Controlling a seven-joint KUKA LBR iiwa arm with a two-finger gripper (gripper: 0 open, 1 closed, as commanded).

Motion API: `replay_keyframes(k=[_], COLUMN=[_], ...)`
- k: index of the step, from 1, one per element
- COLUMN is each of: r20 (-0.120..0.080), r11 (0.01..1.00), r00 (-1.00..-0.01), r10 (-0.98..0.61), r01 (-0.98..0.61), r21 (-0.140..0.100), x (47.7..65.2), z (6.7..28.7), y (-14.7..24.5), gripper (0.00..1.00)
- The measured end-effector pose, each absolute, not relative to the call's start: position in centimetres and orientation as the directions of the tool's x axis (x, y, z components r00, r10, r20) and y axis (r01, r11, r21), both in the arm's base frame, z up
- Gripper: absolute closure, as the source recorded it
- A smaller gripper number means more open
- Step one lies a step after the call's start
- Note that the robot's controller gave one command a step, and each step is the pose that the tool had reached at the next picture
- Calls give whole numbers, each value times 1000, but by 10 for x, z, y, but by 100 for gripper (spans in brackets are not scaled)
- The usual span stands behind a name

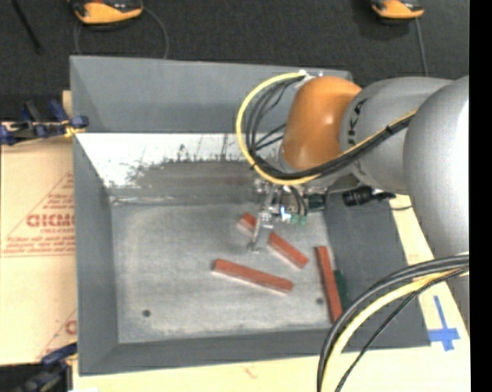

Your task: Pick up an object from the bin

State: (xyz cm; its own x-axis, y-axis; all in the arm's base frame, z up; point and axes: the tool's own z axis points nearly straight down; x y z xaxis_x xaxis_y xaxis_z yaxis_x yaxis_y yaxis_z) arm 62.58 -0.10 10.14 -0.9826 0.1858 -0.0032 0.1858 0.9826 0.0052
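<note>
From where I stood, the bin point(95, 243) was grey sheet metal, matt all over. Its back wall point(164, 170) looked rubbed pale and was scratched with dark marks, and its floor point(172, 260) had a dull, faintly grainy look. The long reddish bar point(252, 275) had a flat, unshiny face, though I could not tell plastic from painted wood. The shorter reddish bar point(288, 251) looked the same. The orange cover point(315, 121) on the arm was smooth and glossy. The silver-grey shell point(425, 145) was smooth with a soft sheen. The cables point(254, 129) wore smooth, rubbery-looking sheathing. The tool point(262, 237) seemed pale bare metal.
</note>
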Motion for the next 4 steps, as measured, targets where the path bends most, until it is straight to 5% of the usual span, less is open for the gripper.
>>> replay_keyframes(k=[1, 2, 3, 4], r20=[-1, -5, -6, -10], r11=[966, 967, 968, 969], r00=[-966, -967, -968, -969], r10=[258, 254, 253, 248], r01=[258, 254, 253, 248], r21=[2, 1, 1, 3], x=[580, 582, 582, 585], z=[70, 72, 72, 160], y=[-14, -14, -14, -15], gripper=[0, 0, 100, 100])
